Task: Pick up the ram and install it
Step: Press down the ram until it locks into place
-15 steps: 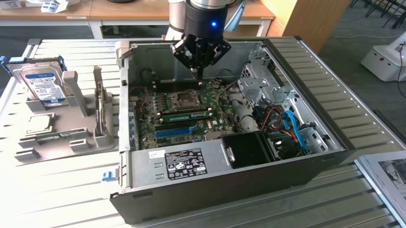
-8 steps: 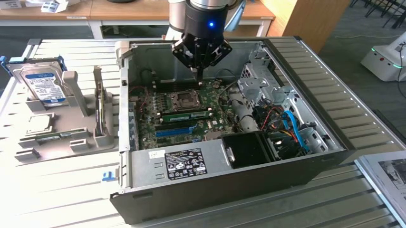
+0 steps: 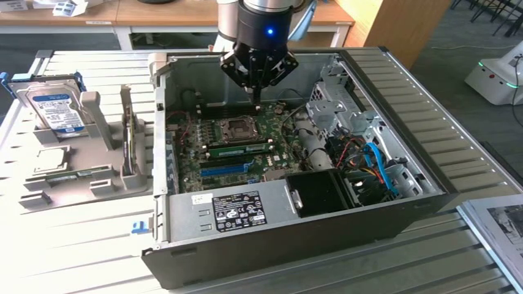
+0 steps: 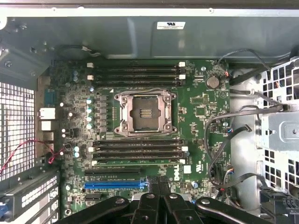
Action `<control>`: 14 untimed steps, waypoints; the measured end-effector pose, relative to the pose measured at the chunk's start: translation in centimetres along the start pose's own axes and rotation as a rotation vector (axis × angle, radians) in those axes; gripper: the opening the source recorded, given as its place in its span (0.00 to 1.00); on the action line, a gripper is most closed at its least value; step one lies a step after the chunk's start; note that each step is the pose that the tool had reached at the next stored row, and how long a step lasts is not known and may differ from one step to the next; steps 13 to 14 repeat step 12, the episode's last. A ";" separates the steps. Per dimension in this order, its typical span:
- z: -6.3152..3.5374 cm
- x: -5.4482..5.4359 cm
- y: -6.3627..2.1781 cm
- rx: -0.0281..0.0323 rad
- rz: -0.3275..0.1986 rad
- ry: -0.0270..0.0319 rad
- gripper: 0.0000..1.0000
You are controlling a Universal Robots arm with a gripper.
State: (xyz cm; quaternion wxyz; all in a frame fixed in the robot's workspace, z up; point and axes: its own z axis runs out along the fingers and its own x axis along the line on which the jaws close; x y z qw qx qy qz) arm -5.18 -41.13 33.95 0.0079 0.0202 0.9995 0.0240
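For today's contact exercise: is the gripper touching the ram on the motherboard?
Apart. The exterior view shows the CPU socket between the gripper and the ram.

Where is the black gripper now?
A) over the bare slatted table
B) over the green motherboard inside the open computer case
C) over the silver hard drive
B: the black gripper hangs above the green motherboard, by its square CPU socket.

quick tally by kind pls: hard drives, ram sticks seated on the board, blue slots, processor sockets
hard drive: 1
ram stick seated on the board: 1
blue slot: 1
processor socket: 1
total: 4
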 end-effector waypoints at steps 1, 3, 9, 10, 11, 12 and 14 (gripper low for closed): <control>-0.01 0.2 -0.01 0.0001 0.000 0.0001 0.10; -0.02 0.6 -0.03 0.0003 0.000 0.0001 0.10; -0.03 1.0 -0.04 0.0003 0.000 0.0002 0.10; -0.03 1.0 -0.04 0.0004 0.000 0.0002 0.10; -0.03 1.0 -0.04 0.0003 0.000 0.0002 0.10; -0.03 1.0 -0.04 0.0004 0.000 0.0002 0.10; -0.03 1.0 -0.04 0.0004 0.000 0.0002 0.10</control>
